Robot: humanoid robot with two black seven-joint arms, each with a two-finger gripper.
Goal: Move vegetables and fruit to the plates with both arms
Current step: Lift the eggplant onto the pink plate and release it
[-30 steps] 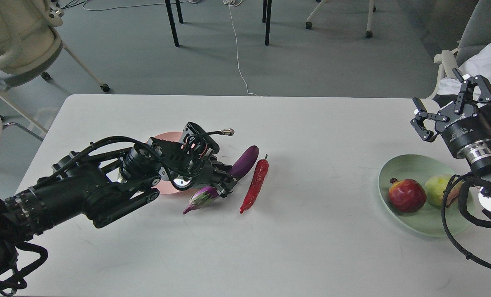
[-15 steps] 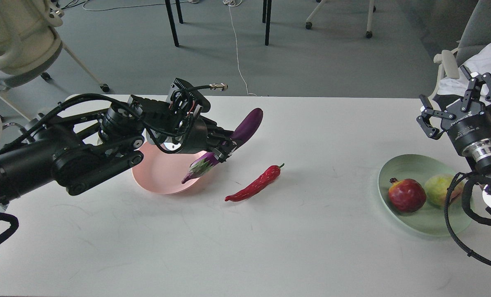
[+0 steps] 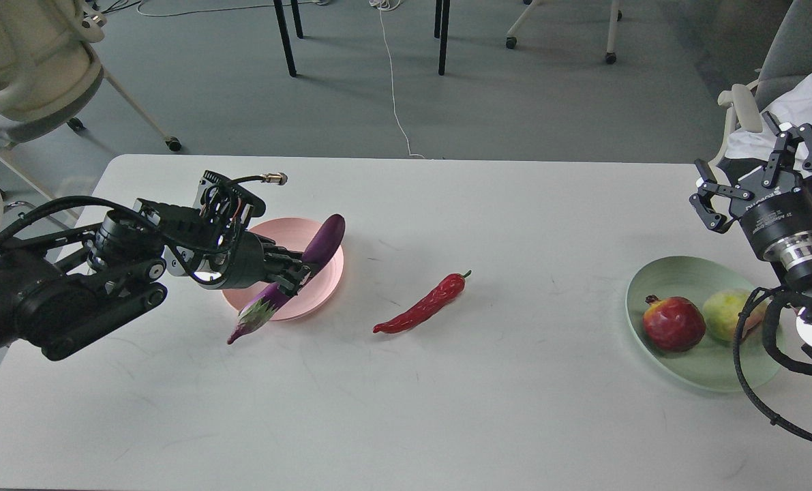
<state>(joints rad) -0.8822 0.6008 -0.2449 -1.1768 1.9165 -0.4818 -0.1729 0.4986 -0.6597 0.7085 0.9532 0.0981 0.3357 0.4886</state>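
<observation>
My left gripper (image 3: 298, 275) is shut on the purple eggplant (image 3: 324, 239) and holds it slanted over the pale pink plate (image 3: 324, 279). The eggplant's stem end (image 3: 245, 323) hangs past the plate's front rim. The red chili pepper (image 3: 420, 307) lies on the table right of the pink plate. The dark-red pomegranate (image 3: 673, 322) and the yellow-green pear-like fruit (image 3: 725, 313) sit in the pale green plate (image 3: 665, 279) at the right. My right gripper (image 3: 760, 170) is open and empty, raised behind the green plate.
The white table (image 3: 487, 395) spreads between the two plates. Behind its far edge are chair legs, table legs and a white cable (image 3: 393, 88) on the grey floor. A beige chair (image 3: 24, 61) stands at the far left.
My left gripper lifted the eggplant off the table, then carried it left over the pink plate. The chili was knocked and now lies more slanted. The right gripper barely moved.
</observation>
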